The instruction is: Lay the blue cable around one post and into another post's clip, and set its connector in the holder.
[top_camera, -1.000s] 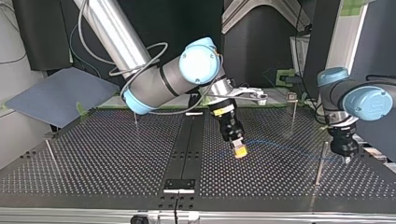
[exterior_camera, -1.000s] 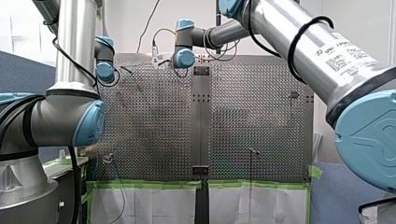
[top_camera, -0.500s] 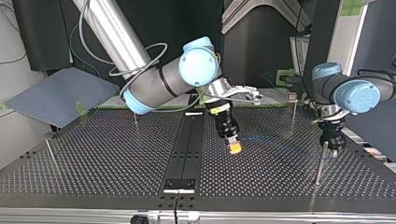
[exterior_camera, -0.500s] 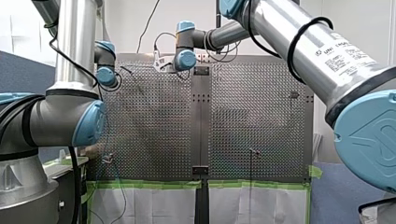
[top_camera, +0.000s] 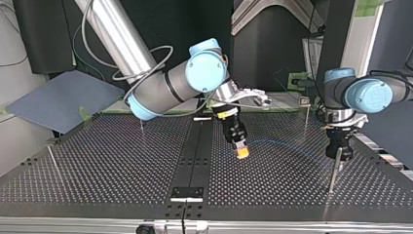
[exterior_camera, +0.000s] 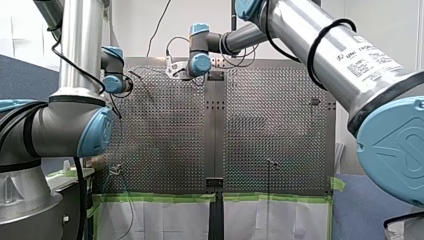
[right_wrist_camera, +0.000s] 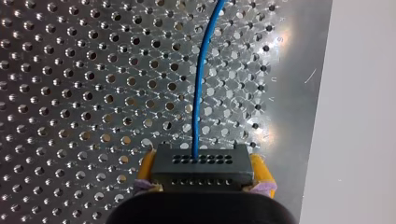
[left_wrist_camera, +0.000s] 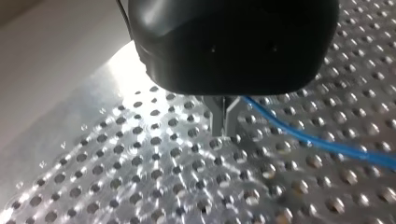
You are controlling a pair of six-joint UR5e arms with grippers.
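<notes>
My right arm reaches in past the middle strip of the tabletop [top_camera: 97, 165], wrist bent so my right gripper [top_camera: 240, 152] slants down and hangs just above the perforated plate. In the right wrist view its yellow pads [right_wrist_camera: 261, 173] are clamped on both ends of the dark connector [right_wrist_camera: 203, 163]. The blue cable [right_wrist_camera: 198, 93] leaves the connector's middle and runs straight ahead over the holes. My left arm comes down almost vertically, and my left gripper [top_camera: 339, 152] points at the plate right beside the top of a thin post [top_camera: 333, 173]. Its metal fingers [left_wrist_camera: 219, 116] are pinched together, tips close to the plate, with the cable trailing out sideways from them.
</notes>
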